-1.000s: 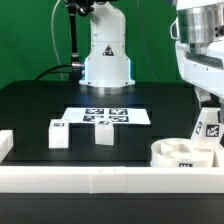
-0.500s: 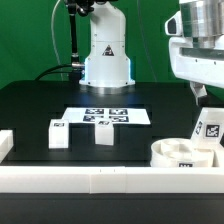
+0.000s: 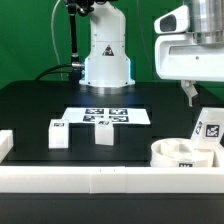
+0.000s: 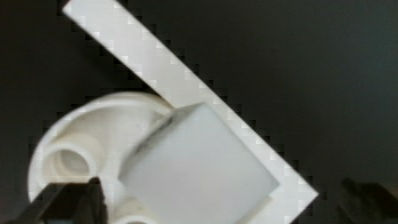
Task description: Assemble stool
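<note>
The round white seat (image 3: 180,154) lies by the front rail on the exterior view's right. One tagged leg (image 3: 207,127) stands in it at its far right side, slightly tilted. My gripper (image 3: 193,97) hangs open just above that leg, holding nothing. Two more white legs (image 3: 58,133) (image 3: 104,130) stand on the black table to the left. In the wrist view the leg's flat end (image 4: 217,165) fills the space between my dark fingertips (image 4: 64,200), with the seat (image 4: 86,125) beside it.
The marker board (image 3: 105,115) lies in the middle of the table before the robot base (image 3: 105,55). A long white rail (image 3: 90,181) runs along the front edge, also seen in the wrist view (image 4: 151,65). A white block (image 3: 5,143) sits at the left.
My gripper has opened wider, let go of the leg and risen up. The leg stays standing in the seat.
</note>
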`<act>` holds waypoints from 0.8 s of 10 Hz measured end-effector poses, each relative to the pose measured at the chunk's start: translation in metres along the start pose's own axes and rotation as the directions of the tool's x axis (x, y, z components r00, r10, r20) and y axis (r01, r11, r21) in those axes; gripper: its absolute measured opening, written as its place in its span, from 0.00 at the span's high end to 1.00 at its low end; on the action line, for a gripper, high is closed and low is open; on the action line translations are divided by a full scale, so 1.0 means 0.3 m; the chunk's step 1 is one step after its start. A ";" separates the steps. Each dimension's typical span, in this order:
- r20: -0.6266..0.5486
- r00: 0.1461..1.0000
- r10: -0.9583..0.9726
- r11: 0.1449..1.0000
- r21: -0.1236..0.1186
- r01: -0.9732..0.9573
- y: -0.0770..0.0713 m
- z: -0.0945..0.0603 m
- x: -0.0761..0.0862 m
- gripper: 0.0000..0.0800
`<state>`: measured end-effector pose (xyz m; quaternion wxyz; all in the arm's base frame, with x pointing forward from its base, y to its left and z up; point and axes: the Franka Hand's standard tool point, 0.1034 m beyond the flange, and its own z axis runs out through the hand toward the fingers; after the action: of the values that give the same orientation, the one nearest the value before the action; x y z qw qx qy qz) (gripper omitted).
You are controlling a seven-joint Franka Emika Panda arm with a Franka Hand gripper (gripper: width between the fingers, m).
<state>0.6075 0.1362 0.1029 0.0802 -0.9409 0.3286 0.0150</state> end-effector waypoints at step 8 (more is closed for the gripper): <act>-0.001 0.742 -0.670 0.741 -0.045 0.669 0.000 0.001 -0.002 0.19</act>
<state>0.6070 0.1364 0.1027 0.0577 -0.9977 -0.0308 -0.0159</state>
